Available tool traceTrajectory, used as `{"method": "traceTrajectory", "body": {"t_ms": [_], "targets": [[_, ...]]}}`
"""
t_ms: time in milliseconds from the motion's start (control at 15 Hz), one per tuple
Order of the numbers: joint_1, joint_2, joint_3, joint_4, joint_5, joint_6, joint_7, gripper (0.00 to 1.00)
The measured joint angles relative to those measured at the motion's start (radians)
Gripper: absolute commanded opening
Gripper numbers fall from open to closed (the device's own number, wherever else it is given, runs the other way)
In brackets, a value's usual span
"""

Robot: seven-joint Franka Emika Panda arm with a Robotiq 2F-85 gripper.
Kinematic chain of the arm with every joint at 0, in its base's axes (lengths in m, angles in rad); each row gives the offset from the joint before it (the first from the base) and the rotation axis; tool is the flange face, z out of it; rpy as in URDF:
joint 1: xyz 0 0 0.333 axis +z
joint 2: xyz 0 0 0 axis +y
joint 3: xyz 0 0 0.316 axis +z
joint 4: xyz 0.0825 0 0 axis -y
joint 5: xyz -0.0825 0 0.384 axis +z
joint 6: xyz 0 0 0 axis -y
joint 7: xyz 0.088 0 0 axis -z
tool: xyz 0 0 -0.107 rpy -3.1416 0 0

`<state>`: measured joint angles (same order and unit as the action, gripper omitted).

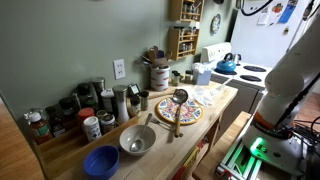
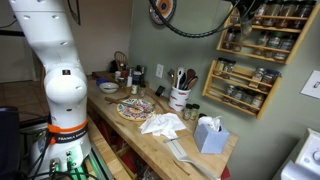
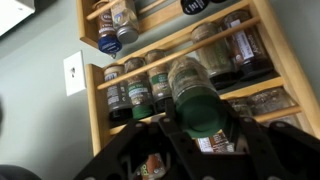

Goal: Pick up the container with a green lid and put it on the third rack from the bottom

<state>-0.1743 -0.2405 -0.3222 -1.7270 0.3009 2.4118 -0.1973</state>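
In the wrist view my gripper (image 3: 203, 128) is shut on the container with a green lid (image 3: 197, 100). It is a clear jar, and its dark green lid faces the camera. I hold it close in front of the brown wooden spice rack (image 3: 262, 75), level with a tier lined with small jars (image 3: 140, 90). The rack hangs on the green wall in both exterior views (image 1: 184, 32) (image 2: 248, 68). The white arm (image 2: 55, 70) reaches up toward it. The gripper itself is hard to make out in the exterior views.
A light switch (image 3: 73, 70) sits beside the rack. On the wooden counter (image 1: 215, 100) below are a patterned plate with a ladle (image 1: 178, 110), a white bowl (image 1: 137, 139), a blue bowl (image 1: 101, 160), a utensil crock (image 2: 180, 97) and a tissue box (image 2: 209, 134). A white stove (image 1: 245, 72) stands beyond.
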Motion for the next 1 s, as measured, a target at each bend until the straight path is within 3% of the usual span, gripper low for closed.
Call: {"method": "traceTrajectory", "body": {"t_ms": [1000], "targets": [[-0.002,0.199,-0.012,0.162,0.148,-0.001,-0.156,0.20]]}}
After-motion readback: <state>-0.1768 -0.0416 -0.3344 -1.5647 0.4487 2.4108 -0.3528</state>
